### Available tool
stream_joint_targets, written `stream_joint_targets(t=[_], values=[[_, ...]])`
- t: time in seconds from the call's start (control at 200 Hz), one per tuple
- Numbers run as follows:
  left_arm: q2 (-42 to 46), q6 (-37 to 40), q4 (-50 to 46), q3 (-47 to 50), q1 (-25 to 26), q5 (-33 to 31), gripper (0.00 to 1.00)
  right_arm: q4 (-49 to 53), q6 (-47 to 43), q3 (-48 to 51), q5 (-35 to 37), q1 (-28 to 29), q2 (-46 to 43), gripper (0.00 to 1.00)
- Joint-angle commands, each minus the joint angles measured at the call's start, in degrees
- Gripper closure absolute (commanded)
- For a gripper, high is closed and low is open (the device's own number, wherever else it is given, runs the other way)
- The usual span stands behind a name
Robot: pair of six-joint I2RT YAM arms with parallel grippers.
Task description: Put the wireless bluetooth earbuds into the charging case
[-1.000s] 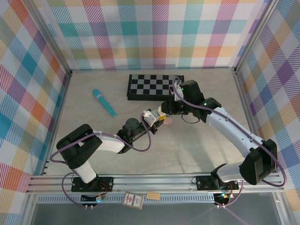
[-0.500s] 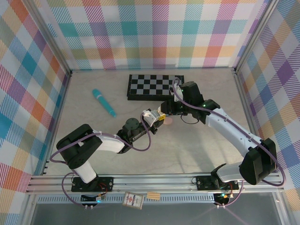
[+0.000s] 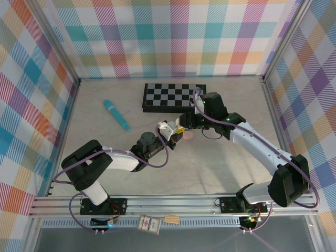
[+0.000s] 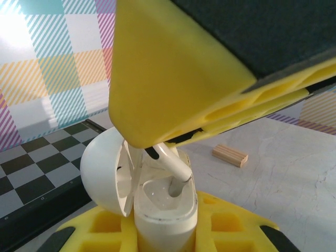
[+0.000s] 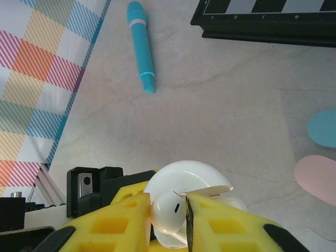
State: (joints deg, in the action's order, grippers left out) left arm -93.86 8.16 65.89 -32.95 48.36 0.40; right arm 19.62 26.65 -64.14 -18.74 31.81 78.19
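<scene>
Setting: pale marbled table [image 3: 210,163] enclosed by multicoloured plaid walls [image 3: 173,37].

Item 1, charging case [image 4: 164,210]: white, upright, near the table's middle, with its lid [image 4: 102,168] hinged open to one side. It is clamped between the 2 yellow fingers of the left gripper [image 4: 165,233], whose jaws are closed tight against its lower body.

Item 2, white earbud [image 5: 167,209]: pinched at the head by the right gripper [image 5: 169,218], the jaws nearly together around it. It is held directly over the case, stem pointing down with the tip inside 1 socket. The head is not yet seated.

Item 3, chessboard [image 3: 174,97]: black and white, lying flat toward the far wall, just behind both grippers.

Item 4, teal pen [image 3: 116,115]: lying on the table left of the chessboard, well apart from the case.

Item 5, pink oval [image 5: 317,178] and pale blue oval [image 5: 323,128]: 2 flat shapes side by side on the table, near the case.

Item 6, wooden block [image 4: 230,155]: small, lying on the table beyond the case.
</scene>
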Motion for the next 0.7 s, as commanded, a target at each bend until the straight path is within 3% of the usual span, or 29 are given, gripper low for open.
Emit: stream_joint_targets(t=[0.0, 0.32, 0.695], values=[[3.0, -2.2, 2.6, -2.6, 0.6, -1.0, 1.00, -0.6, 0.9, 1.8, -0.6, -0.3, -1.2, 0.75], [3.7, -4.6, 1.0, -3.3, 0.7, -1.8, 1.00, -6.4, 2.5, 5.1, -0.8, -0.3, -4.5, 0.76], [2.6, -5.1, 0.0, -4.2, 0.6, -1.0, 1.00, -21.3, 8.6, 12.1, 0.3, -0.3, -9.2, 0.76]])
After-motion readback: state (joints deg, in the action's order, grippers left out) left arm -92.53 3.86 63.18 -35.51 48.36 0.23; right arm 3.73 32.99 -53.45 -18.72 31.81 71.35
